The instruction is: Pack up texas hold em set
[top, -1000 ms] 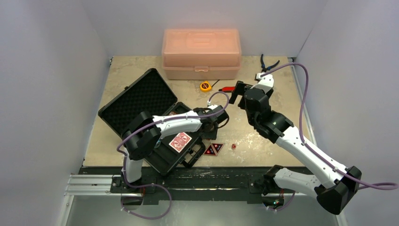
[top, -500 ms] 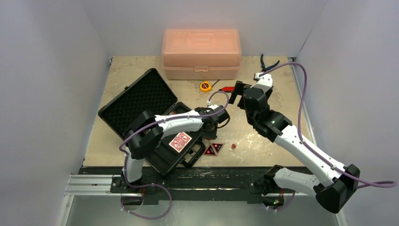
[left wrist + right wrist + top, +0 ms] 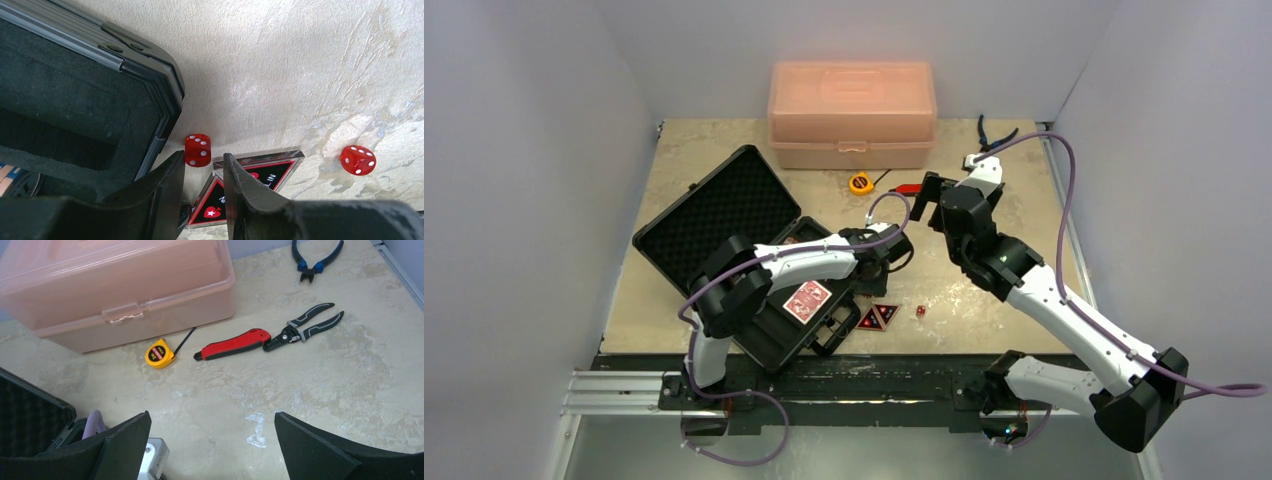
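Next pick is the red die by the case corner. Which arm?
Left. The left gripper is already right at that die beside the case, jaws apart. The right gripper is wide open near the utility knife, away from it.

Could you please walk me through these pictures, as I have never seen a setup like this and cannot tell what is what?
These are two robot arms bolted at the near edge of a table. One picture looks down from above and behind them. The other two come from small cameras on each wrist, so the dark shapes at the bottom are that arm's own tool. The left tool hangs, narrowly open and empty, near a red die beside the open black case. Two black-red triangles and a second die lie nearby. A red card deck sits in the case. The right tool is wide open, holding nothing, facing an orange box, a yellow tape measure, a red knife, grey-handled pliers and blue-handled pliers.
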